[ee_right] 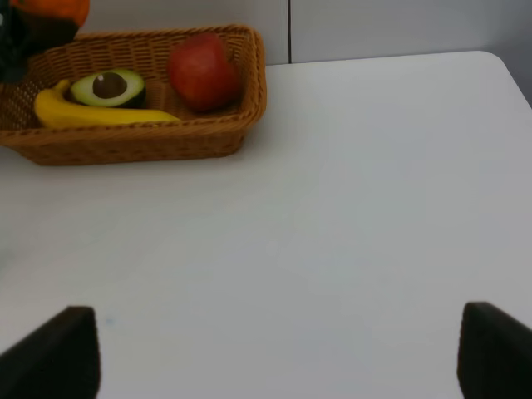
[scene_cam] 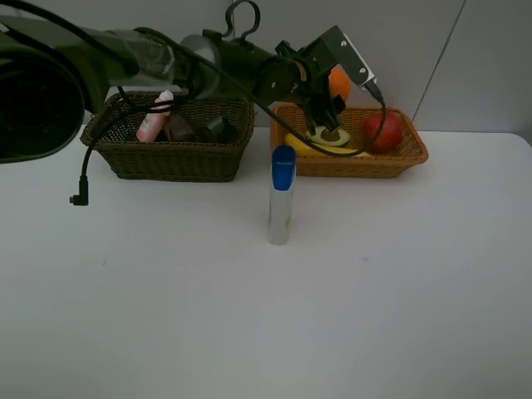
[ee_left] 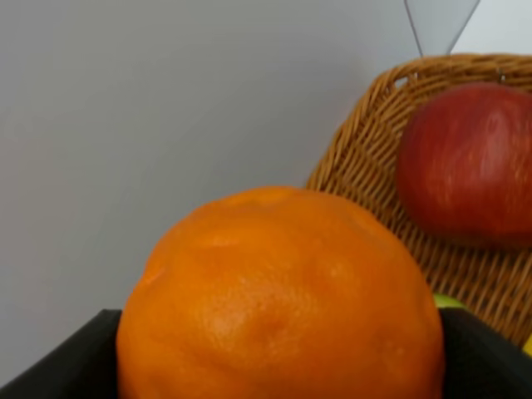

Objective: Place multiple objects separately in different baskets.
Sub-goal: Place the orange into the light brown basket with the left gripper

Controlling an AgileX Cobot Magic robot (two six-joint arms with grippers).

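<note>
Orange (ee_left: 278, 299) hides left hand (ee_left: 278, 366) fingertips.

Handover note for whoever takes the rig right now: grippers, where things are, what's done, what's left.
Left gripper: holds the orange, jaws wide around it, above the tan basket.
Right gripper: open, empty, over bare table.
Done: banana, avocado half and apple in the tan basket; pink bottle in the dark basket.
Left: release the orange; move the blue-capped tube, standing on the table, to the dark basket.

Left gripper (ee_left: 278, 366) closed around orange (ee_left: 278, 291); right gripper (ee_right: 278, 357) spread wide.
</note>
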